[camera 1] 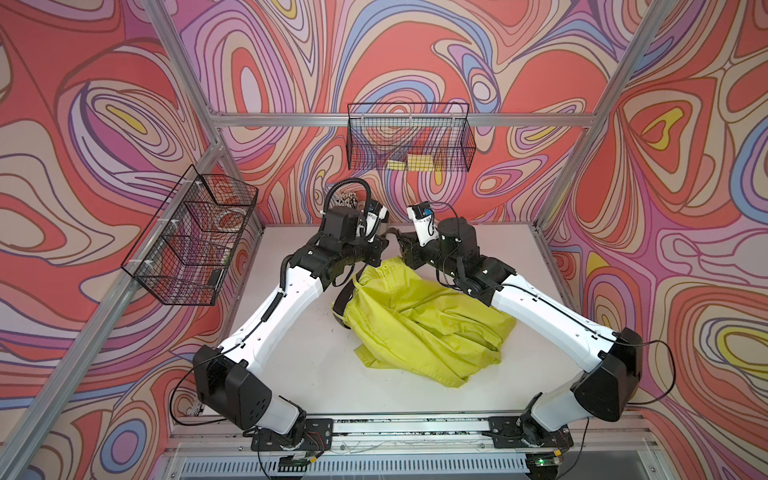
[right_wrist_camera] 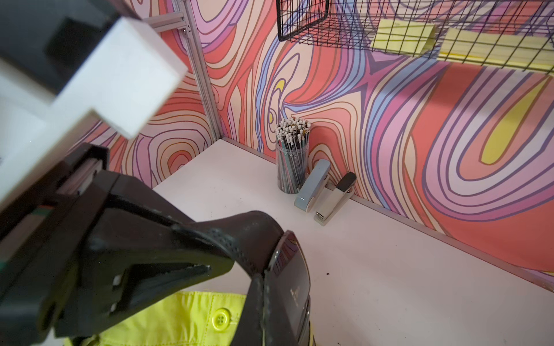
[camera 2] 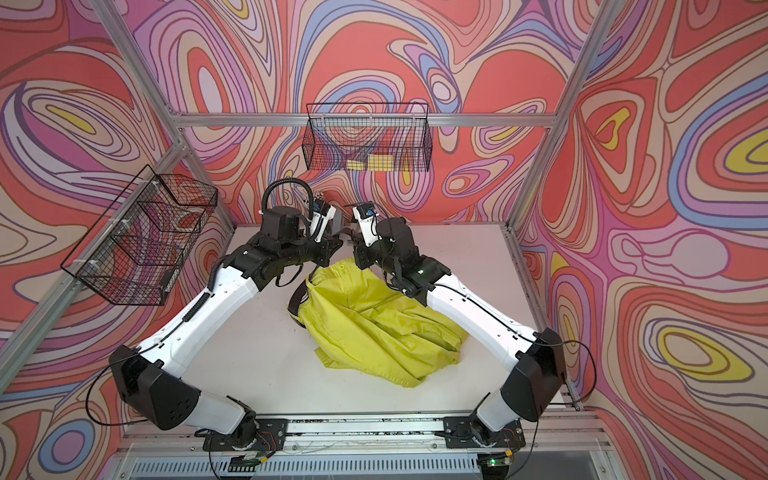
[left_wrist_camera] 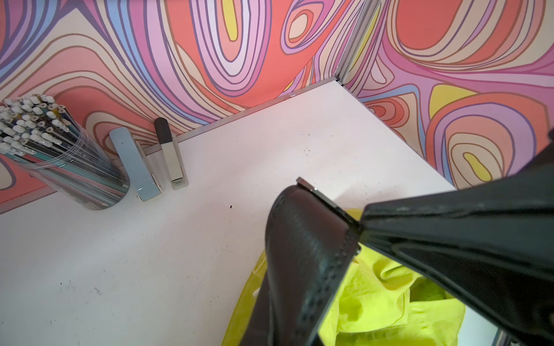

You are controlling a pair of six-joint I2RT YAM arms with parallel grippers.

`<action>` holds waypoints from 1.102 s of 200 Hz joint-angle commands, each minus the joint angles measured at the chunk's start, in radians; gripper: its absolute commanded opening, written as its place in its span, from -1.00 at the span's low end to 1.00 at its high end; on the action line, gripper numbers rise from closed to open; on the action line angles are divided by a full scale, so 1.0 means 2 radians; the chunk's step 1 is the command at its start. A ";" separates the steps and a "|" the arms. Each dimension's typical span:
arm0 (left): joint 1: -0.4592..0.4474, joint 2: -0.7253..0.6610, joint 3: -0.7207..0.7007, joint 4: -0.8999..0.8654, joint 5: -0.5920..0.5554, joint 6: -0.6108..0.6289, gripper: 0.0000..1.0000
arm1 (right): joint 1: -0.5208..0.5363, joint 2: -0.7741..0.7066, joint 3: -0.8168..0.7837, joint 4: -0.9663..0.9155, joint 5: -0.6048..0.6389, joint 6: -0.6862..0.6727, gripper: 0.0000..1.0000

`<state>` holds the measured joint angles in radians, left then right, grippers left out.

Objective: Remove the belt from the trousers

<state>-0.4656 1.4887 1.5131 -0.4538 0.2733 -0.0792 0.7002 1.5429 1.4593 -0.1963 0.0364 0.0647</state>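
The trousers are seen in both top views as a crumpled yellow-green heap at the middle of the white table. A dark bend of the belt is shown along the waistband, at the 9 o'clock edge of the heap.

At 12 o'clock from the heap the left gripper and the right gripper are placed tip to tip, the left one at 9 o'clock of the right one. The buckle end of the belt is held up between them, above the table.

In the right wrist view the left gripper is seen closed on the strap just behind the buckle, and a yellow button of the waistband is visible under it. In the left wrist view the right gripper's fingers are pressed together, with their tips on the belt just beside the metal edge of the buckle.

At about 11 o'clock of the table, against the rear wall, a pencil cup, a grey-blue stapler and a white stapler are placed, well apart from the trousers
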 commanded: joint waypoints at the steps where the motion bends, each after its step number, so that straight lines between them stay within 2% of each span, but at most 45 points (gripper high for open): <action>1: -0.005 -0.007 0.039 0.018 0.030 0.000 -1.00 | 0.000 0.003 -0.017 -0.013 -0.003 -0.002 -0.95; 12: -0.005 -0.005 0.043 0.016 0.033 -0.002 -1.00 | 0.000 0.002 -0.021 -0.014 -0.006 0.001 -0.68; 26: -0.005 -0.001 0.046 0.014 0.037 -0.003 -1.00 | 0.000 0.002 -0.022 -0.012 -0.010 0.002 -0.54; 69: -0.006 0.005 0.044 0.015 0.045 -0.013 -1.00 | 0.000 0.005 -0.016 -0.002 -0.017 0.000 -0.47; 86: -0.005 0.005 0.043 0.013 0.044 -0.013 -1.00 | 0.000 0.009 -0.009 -0.001 -0.018 -0.001 -0.35; 110: -0.005 0.006 0.041 0.012 0.043 -0.015 -1.00 | 0.001 0.015 -0.004 0.006 -0.026 0.004 -0.29; 188: -0.005 0.011 0.040 0.005 0.038 -0.017 -1.00 | 0.005 0.024 0.004 0.019 -0.056 0.015 -0.17; 220: -0.005 0.012 0.041 0.000 0.034 -0.016 -1.00 | 0.007 0.015 -0.005 0.028 -0.058 0.015 -0.20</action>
<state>-0.4641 1.5158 1.5429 -0.4847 0.2802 -0.0914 0.6994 1.5692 1.4483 -0.1684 -0.0219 0.0875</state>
